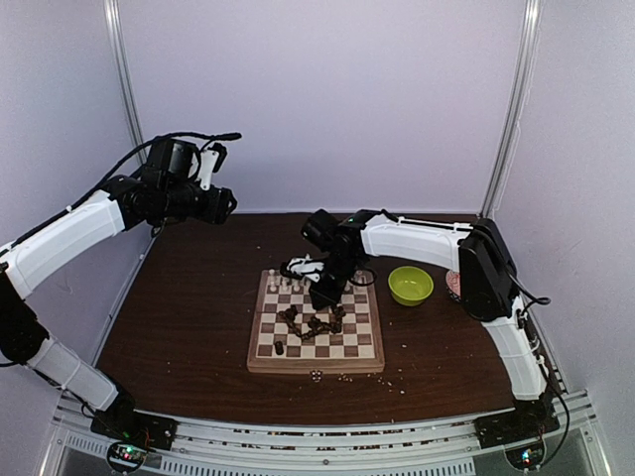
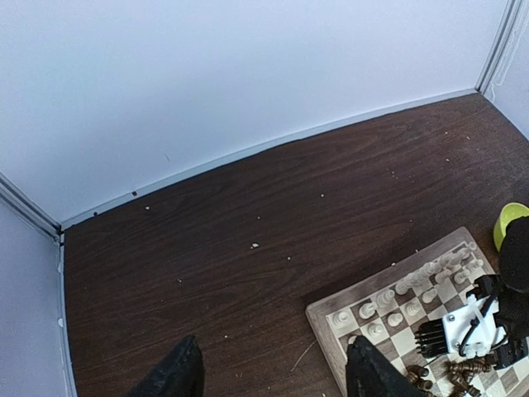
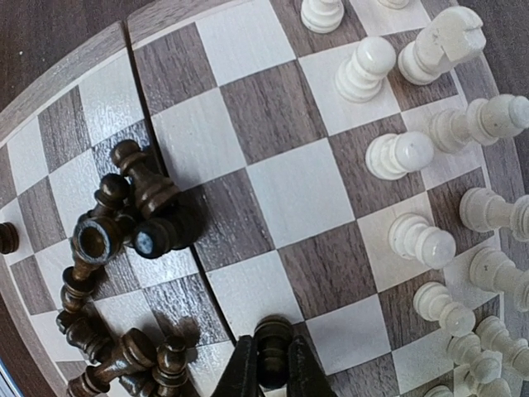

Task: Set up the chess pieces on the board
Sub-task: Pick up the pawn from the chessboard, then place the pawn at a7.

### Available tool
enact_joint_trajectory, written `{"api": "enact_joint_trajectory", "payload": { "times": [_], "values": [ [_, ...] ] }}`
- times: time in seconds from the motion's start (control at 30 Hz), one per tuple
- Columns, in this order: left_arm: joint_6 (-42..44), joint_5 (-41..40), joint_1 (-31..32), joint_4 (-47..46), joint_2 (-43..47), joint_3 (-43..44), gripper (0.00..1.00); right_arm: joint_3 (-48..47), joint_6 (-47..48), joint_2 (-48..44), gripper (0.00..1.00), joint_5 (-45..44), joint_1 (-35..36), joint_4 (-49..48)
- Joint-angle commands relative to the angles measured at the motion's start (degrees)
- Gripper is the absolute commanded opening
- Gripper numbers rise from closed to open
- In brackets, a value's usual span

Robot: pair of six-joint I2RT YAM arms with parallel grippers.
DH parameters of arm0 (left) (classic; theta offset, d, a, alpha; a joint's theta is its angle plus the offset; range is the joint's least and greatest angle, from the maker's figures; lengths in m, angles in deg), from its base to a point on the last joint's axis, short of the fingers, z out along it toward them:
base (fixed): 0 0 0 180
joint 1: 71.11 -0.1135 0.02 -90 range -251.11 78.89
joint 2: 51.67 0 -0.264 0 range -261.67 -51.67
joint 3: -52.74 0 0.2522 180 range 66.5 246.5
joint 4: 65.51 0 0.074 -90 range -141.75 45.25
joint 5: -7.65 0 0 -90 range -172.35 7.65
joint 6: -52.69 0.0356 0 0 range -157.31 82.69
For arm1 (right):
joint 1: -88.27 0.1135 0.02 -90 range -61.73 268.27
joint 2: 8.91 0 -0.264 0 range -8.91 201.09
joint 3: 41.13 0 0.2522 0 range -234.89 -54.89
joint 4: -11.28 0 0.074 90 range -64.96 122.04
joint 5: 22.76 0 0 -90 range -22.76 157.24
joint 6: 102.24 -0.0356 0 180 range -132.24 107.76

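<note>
The right gripper (image 3: 273, 365) has its two fingers shut tight on one dark brown piece (image 3: 274, 339) on the board (image 1: 316, 366). It is picking this one from the heap of dark pieces (image 3: 124, 240) in the middle, while the white pieces (image 3: 430, 207) stand in rows at the far side. Next, I think, it must lift the piece, carry it to a free near-side square and stand it up. The left gripper (image 2: 273, 379) hangs wide open, holding nothing, far off over the table (image 2: 248, 207).
</note>
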Motion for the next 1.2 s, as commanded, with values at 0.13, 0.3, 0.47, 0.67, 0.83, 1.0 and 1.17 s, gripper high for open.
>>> {"api": "enact_joint_trajectory", "payload": {
  "times": [0.13,0.3,0.47,0.67,0.83,1.0,1.17],
  "values": [
    [-0.1,0.8,-0.2,-0.5,0.5,2.3,0.61,-0.6,-0.4,-7.5,0.05,-0.7,-0.2,0.7],
    [0.0,0.5,-0.2,-0.4,1.0,2.3,0.61,7.1,1.1,-17.4,0.04,1.3,-1.8,-0.2],
    [-0.1,0.7,-0.1,-0.3,1.0,2.3,0.61,27.6,5.0,-29.5,0.04,1.4,-3.5,-5.7],
    [-0.4,1.6,-0.1,-0.2,0.8,2.4,0.61,43.5,9.4,-36.8,0.04,1.8,-3.1,-9.7],
    [-0.4,1.3,-0.2,0.0,0.2,2.4,0.61,46.0,9.3,-35.8,0.04,1.1,-1.6,-11.7],
    [-0.4,1.3,-0.1,0.1,-0.1,2.4,0.61,45.2,9.2,-33.3,0.05,0.5,-0.3,-12.3],
    [-0.3,1.1,-0.2,0.1,-0.1,2.4,0.61,43.1,8.3,-30.2,0.04,-1.1,0.1,-11.7]
  ]
}}
